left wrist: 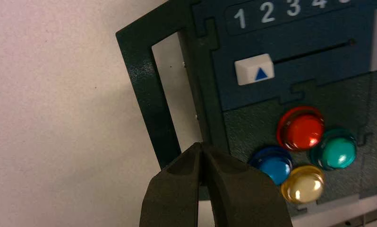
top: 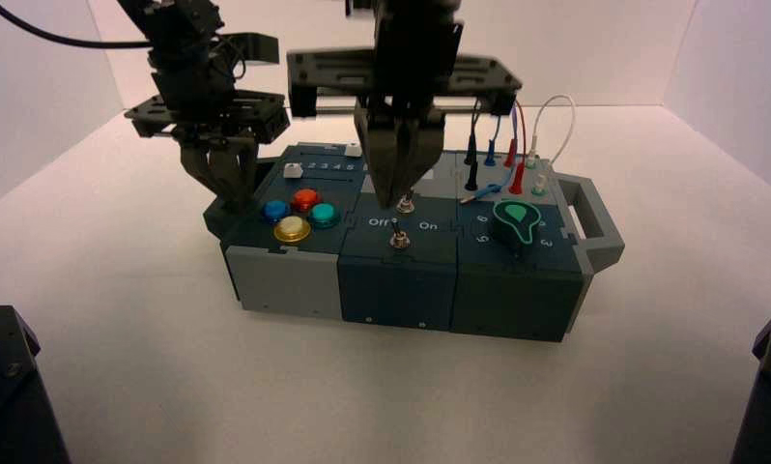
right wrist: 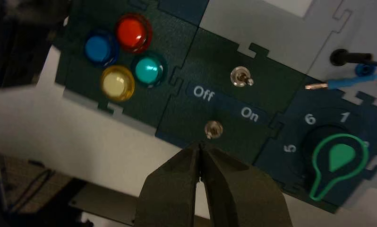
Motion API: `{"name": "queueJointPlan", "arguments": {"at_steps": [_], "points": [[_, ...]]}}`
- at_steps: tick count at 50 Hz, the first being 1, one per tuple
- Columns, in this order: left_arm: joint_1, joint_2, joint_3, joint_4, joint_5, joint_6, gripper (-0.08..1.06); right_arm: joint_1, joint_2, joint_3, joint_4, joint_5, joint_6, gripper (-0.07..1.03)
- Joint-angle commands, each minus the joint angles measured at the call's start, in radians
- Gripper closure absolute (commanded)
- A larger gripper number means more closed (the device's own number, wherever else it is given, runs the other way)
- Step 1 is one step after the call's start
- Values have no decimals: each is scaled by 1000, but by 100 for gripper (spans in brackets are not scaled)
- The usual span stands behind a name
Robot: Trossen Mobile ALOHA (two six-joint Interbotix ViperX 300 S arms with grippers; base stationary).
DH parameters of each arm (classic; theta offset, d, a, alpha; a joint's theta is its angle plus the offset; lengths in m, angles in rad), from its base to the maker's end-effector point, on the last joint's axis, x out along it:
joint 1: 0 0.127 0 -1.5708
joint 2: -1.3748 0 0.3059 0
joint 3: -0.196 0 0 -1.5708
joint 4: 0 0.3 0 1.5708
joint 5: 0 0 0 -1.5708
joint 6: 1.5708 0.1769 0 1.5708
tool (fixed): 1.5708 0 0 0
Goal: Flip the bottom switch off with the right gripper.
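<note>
The box point(top: 281, 281) bears 2 metal toggle switches, 4 round glossy buttons (1 red point(right wrist: 133, 32), 1 blue point(right wrist: 101, 47), 1 green point(right wrist: 149, 69), 1 yellow point(right wrist: 117, 83)), 2 white sliders and 1 green-rimmed knob point(right wrist: 339, 157). The bottom switch point(right wrist: 213, 129) sits on the dark-teal middle panel, below the white "Off" and "On" lettering point(right wrist: 226, 104); the upper toggle point(right wrist: 242, 76) is above it. The right tool point(right wrist: 200, 145) hangs over the panel, its 2 tapered dark fingers closed together at the tips, near the bottom switch. The left tool point(left wrist: 200, 145) is low by the box's left handle point(left wrist: 152, 99), fingertips together. The surface point(top: 150, 319) is pale and smooth.
</note>
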Motion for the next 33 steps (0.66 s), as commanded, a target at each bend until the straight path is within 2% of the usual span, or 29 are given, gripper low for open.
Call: {"name": "queueJointPlan", "arguments": {"at_steps": [1,5,10,33], "points": [[-31,-28,-40,-6,12,8,101,0,-72,12,-5,-3,-40,99],[-31,-28,-46,-6,20,8,101,-2,-98,28,-6,-2,-71,99],[-31,-21,-48,-3,18,8,101,-2,-137,51,-6,0,-81,99],[-29,-18,-46,20,15,6,101,-2,-244,138,3,3,-75,99]]}}
